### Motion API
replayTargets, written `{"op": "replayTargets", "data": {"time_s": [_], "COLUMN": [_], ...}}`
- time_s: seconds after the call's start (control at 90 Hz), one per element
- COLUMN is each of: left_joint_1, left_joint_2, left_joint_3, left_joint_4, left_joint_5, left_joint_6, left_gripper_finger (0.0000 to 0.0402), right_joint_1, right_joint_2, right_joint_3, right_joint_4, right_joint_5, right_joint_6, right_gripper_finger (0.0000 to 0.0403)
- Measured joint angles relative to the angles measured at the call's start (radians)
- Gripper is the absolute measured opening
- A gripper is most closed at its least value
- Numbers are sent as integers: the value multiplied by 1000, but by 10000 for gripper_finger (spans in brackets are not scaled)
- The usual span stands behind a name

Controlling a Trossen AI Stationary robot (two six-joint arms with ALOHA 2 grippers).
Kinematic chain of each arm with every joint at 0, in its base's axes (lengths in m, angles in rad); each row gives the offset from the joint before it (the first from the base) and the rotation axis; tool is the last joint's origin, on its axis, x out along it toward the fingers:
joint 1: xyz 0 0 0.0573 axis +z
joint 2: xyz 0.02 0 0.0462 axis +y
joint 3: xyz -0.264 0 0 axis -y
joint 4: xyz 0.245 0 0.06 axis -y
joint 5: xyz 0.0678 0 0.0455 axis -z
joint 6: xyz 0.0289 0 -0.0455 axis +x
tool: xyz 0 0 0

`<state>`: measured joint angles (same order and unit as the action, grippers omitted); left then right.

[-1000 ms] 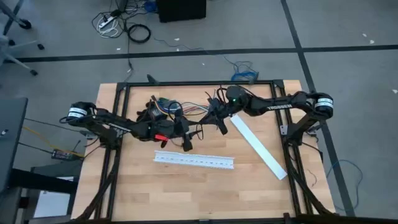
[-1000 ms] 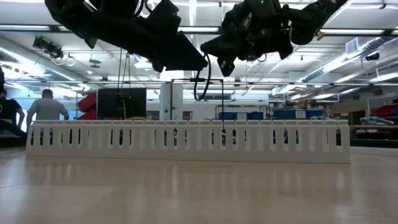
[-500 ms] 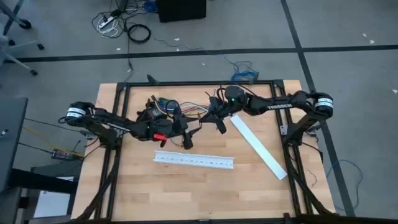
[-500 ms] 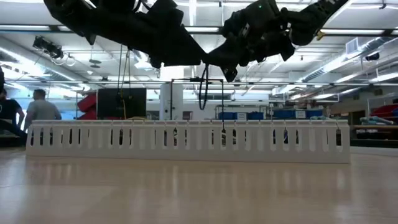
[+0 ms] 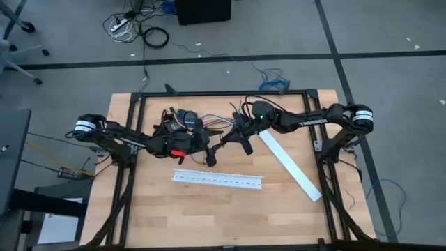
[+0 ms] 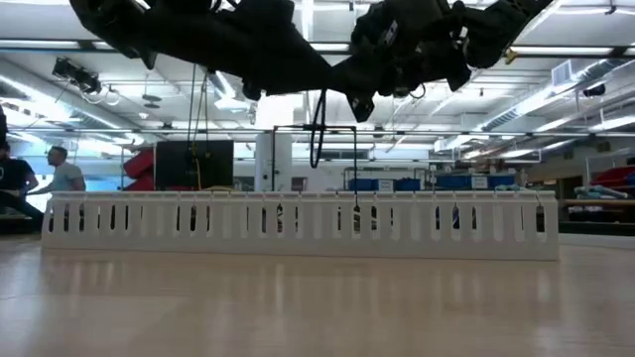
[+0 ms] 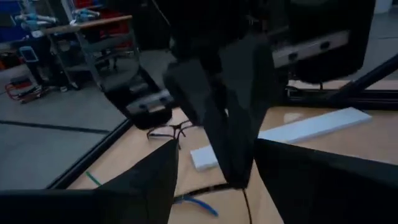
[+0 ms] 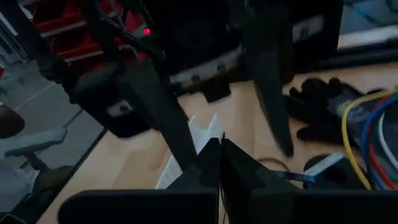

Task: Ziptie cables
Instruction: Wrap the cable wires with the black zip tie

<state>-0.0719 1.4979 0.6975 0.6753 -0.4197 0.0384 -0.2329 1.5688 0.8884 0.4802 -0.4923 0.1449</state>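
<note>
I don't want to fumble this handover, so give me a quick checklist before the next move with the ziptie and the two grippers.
1. Grippers meet above the table: ok. Left gripper and right gripper sit close together.
2. Right gripper shut: ok, fingers together.
3. Ziptie in hand: cannot tell which gripper holds it; it hangs looped below both.
4. Left gripper state: open.
5. Cables inside the loop: not ok, they lie apart on the table.
6. Slotted white channel clear of both arms: ok.

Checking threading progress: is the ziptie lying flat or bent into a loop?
Bent into a loop: in the low view the ziptie hangs curved below the meeting left gripper and right gripper.
</note>
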Motion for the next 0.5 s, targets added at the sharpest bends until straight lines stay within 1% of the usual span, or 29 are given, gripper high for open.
{"op": "replayTargets", "data": {"time_s": [0.2,0.5], "left_joint_1": [0,0], "left_joint_2": [0,0], "left_joint_3": [0,0], "left_joint_4": [-12,-12], "left_joint_5": [4,5], "left_joint_6": [-13,7], "left_gripper_finger": [191,146], "right_joint_1": [2,2], "right_joint_2": [0,0], "right_joint_3": [0,0], "right_joint_4": [47,41], "right_joint_5": [0,1], "right_joint_6": [17,17], "right_gripper_finger": [0,0]}}
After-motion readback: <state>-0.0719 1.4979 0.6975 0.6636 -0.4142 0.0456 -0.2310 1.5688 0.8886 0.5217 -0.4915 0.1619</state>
